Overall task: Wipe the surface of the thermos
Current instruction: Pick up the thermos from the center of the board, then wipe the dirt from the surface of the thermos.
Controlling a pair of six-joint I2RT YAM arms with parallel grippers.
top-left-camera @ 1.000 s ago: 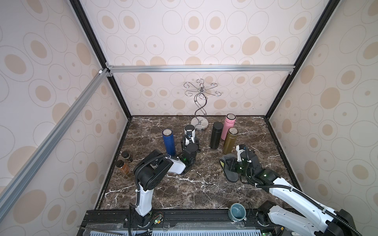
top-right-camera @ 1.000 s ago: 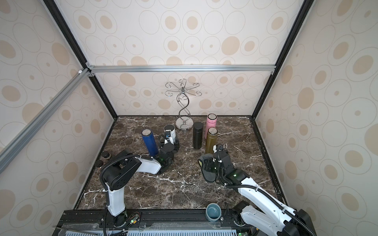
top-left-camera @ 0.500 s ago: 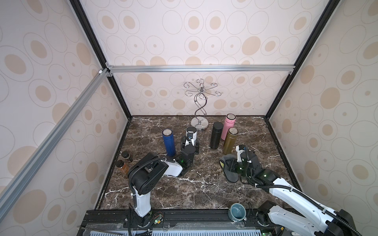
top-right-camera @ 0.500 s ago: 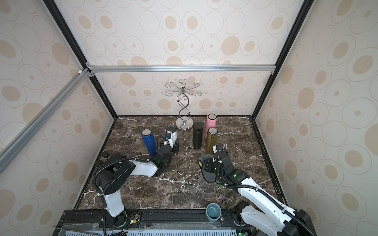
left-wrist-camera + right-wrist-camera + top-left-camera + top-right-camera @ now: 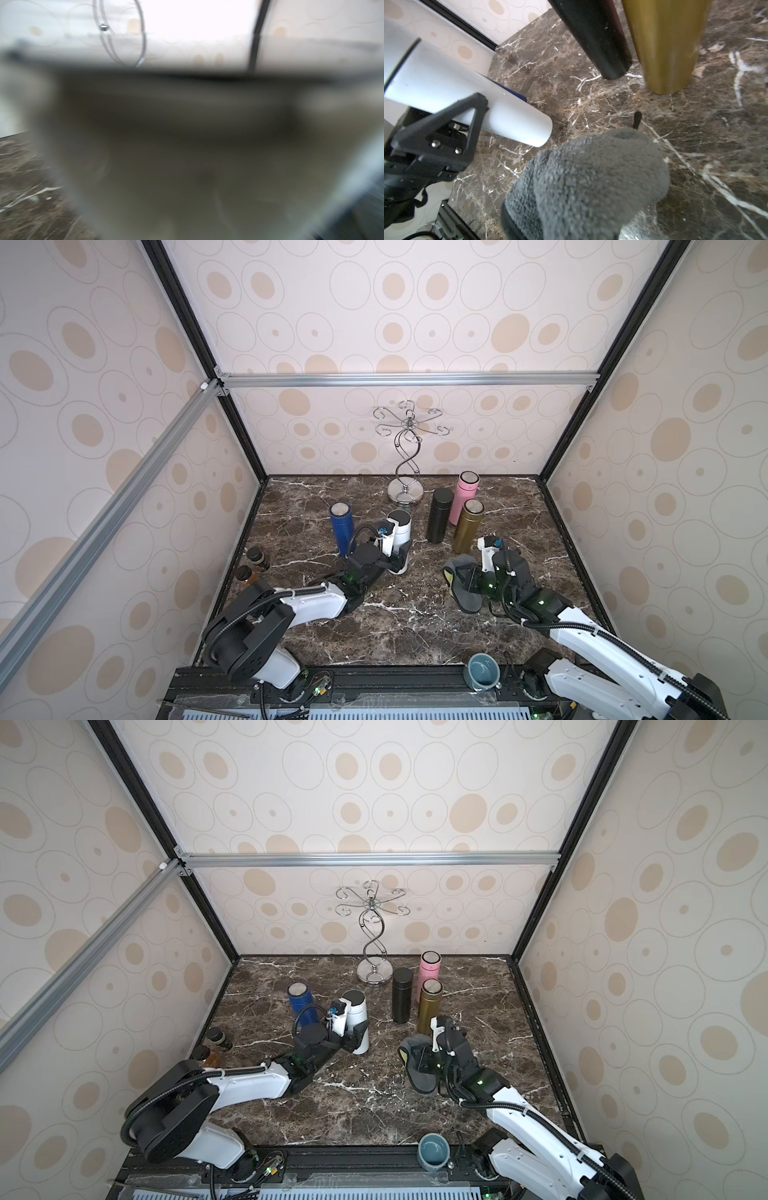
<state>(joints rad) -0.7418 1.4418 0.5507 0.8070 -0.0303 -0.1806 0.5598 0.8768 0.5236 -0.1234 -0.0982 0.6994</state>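
Beside the gold flask (image 5: 467, 531), your right gripper (image 5: 463, 577) stays clamped on the grey cloth (image 5: 467, 601). Your left gripper (image 5: 396, 561), clamped on the white thermos (image 5: 402, 536), has brought it slightly nearer that flask; cloth and thermos remain apart, so wiping hasn't started.

Cloth (image 5: 591, 176) looks fuzzy, white thermos (image 5: 508, 116) glossy (perhaps painted metal), tabletop (image 5: 716, 124) polished marble.
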